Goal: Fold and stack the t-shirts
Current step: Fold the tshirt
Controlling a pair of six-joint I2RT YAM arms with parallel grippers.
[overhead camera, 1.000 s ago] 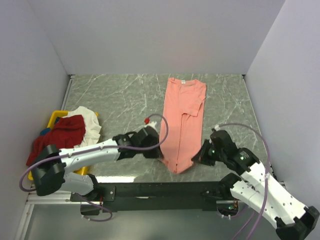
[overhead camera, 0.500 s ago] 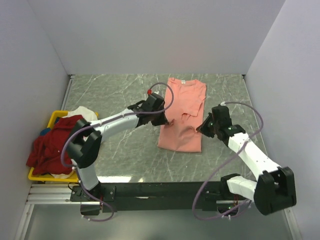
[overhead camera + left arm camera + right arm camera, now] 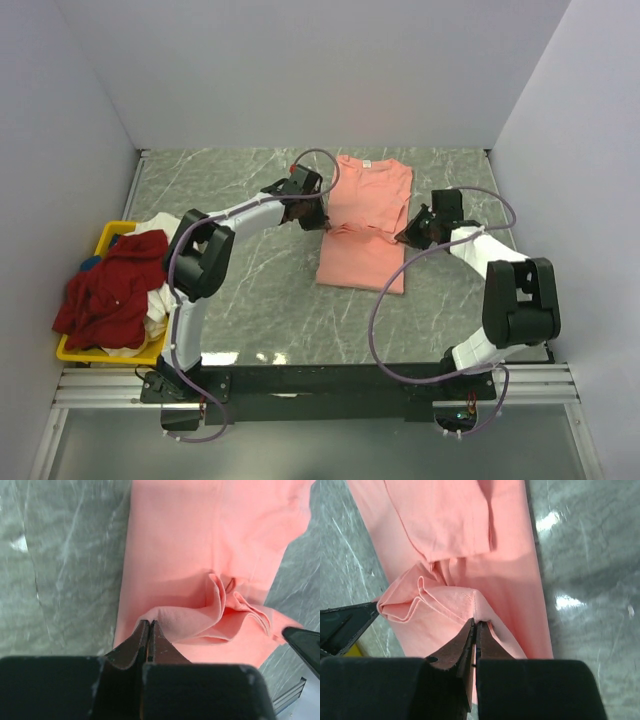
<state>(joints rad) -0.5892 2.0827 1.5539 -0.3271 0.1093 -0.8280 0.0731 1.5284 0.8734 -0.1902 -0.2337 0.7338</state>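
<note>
The salmon-pink t-shirt lies lengthwise on the marble table, its near hem folded back over its middle. My left gripper is shut on the hem's left corner. My right gripper is shut on the hem's right corner. Both hold the hem a little above the shirt, with loose folds sagging between them. The shirt's white neck label shows at the far end. The dark red t-shirt and the white t-shirt lie heaped at the left.
The yellow plastic bin holds the two heaped shirts at the table's left edge. Grey walls close in the table on three sides. Both arms reach far forward, with purple cables looping over the table.
Both grippers have carried the pink shirt's near hem away from the front edge toward the collar, folding the shirt over itself. It now lies about three quarters as long.
</note>
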